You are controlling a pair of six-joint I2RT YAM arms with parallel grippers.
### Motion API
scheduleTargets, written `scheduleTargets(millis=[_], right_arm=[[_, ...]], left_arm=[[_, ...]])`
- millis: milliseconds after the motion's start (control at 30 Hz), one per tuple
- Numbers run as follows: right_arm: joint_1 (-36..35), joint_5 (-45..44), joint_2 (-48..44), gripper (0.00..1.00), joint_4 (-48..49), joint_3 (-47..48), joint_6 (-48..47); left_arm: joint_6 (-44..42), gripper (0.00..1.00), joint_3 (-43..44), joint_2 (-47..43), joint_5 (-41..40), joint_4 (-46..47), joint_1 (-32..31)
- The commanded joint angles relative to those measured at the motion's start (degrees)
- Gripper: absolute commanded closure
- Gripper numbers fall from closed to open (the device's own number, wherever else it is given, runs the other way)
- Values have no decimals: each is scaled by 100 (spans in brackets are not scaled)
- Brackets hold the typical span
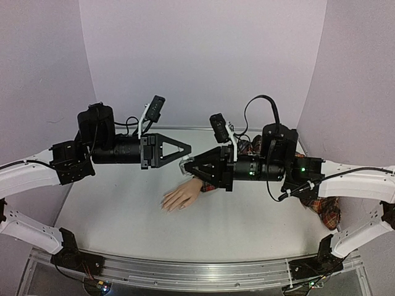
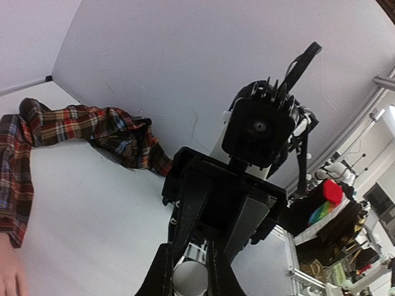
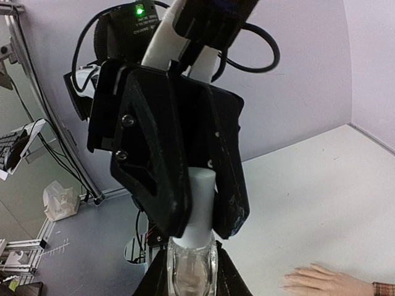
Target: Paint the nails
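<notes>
White cap (image 3: 199, 203) is pinched tight by the left gripper (image 1: 187, 148); the right gripper (image 1: 187, 165) squeezes the clear bottle (image 3: 191, 271). The nails (image 1: 168, 203) lie under them, nearer the right gripper.

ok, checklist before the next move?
1. right gripper shut on clear bottle: ok.
2. left gripper shut on white cap: ok.
3. Cap off the bottle: not ok, still seated in the neck.
4. mannequin hand lying flat on table, uncovered: ok.
5. nails bare or painted: cannot tell, too small.
</notes>
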State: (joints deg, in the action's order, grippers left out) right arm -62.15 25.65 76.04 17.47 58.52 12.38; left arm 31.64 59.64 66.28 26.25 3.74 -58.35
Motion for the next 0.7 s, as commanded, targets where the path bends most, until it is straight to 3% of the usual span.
scheduleTargets(millis=[0, 167, 267, 467, 500, 600, 667], right_arm=[[-123, -1900, 64, 100, 190, 343, -147], [-1065, -6405, 704, 100, -416, 1097, -901], [-1309, -7388, 1176, 100, -524, 1635, -1380], [-1326, -6291, 1120, 100, -369, 1470, -1792], [-1318, -5964, 994, 100, -273, 1321, -1872], [-1162, -4689, 580, 100, -137, 867, -1881], [-987, -3707, 316, 100, -153, 603, -1753]], left_arm=[[46, 99, 453, 75, -472, -468, -40], [306, 100, 867, 237, -2256, -1510, -62], [531, 100, 1045, 359, -2820, -1897, -62], [597, 97, 893, 256, -2248, -1565, -62], [591, 89, 867, 226, -2122, -1501, -62], [513, 53, 751, 47, -1733, -1312, -51], [441, 41, 639, -144, -1539, -1162, -41]])
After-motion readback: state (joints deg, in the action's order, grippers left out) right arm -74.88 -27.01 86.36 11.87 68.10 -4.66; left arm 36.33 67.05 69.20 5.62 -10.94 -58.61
